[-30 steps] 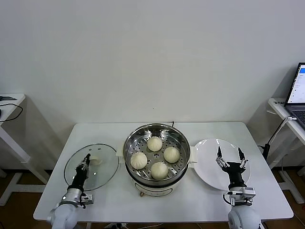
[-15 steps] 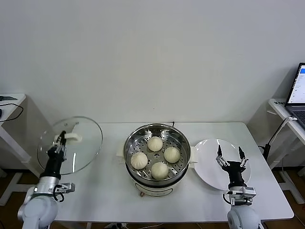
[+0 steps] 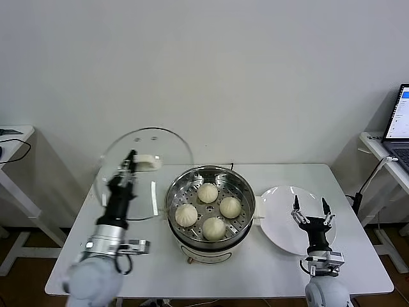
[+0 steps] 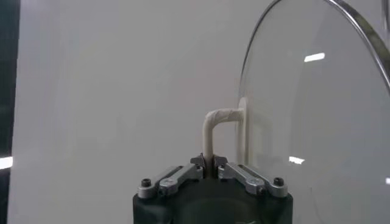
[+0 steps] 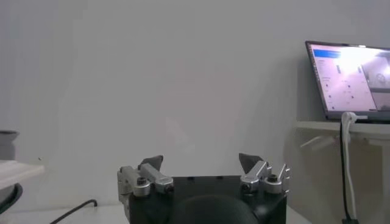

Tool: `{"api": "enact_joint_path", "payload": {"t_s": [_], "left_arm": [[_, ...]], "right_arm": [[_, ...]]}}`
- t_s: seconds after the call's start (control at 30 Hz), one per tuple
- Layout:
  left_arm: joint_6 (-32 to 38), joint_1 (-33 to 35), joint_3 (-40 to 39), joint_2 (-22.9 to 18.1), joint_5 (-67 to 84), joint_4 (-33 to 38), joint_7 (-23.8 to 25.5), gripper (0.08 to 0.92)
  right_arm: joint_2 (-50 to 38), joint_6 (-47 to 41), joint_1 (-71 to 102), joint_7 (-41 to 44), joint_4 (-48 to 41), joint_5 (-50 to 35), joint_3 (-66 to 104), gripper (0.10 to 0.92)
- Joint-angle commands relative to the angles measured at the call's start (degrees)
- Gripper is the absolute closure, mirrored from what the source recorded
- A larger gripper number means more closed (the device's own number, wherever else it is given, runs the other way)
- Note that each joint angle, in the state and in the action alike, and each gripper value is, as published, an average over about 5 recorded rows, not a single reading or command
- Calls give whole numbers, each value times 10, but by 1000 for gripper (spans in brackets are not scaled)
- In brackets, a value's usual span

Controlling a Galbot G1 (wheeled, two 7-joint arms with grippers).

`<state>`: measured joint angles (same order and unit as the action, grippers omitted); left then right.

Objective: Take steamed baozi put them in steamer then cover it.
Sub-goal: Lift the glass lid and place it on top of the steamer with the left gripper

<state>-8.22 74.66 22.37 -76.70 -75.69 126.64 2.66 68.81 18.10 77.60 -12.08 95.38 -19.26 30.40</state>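
Left gripper (image 3: 131, 157) clenched on the cream handle (image 4: 214, 131) of a round clear glass lid with a metal rim (image 3: 172, 144), raised on edge above the white table (image 3: 128, 176), just left of the large shiny stainless-steel steamer (image 3: 211, 225). Inside on the perforated tray, four cream-white pleated baozi (image 3: 208, 192). Right gripper (image 3: 310, 209) released, fingers spread, over the flat white round plate (image 3: 278, 220) at right.

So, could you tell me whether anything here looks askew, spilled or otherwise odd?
Nothing stands out. Four baozi sit in the steamer; the left gripper holds the glass lid tilted beside it, and the right gripper hovers open over the white plate.
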Motion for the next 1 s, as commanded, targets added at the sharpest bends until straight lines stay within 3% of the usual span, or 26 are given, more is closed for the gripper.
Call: {"api": "enact_joint_path", "payload": {"t_s": [0.03, 0.37, 1.0], "left_arm": [[-122, -79, -242, -74, -93, -42, 122, 815], [-141, -106, -257, -114, -164, -119, 158, 815], [-136, -94, -248, -139, -228, -149, 163, 815]], "right_arm": [[5, -2, 0, -1, -9, 2, 6, 203], [13, 0, 1, -1, -18, 5, 15, 203], [20, 0, -6, -1, -27, 9, 14, 203]]}}
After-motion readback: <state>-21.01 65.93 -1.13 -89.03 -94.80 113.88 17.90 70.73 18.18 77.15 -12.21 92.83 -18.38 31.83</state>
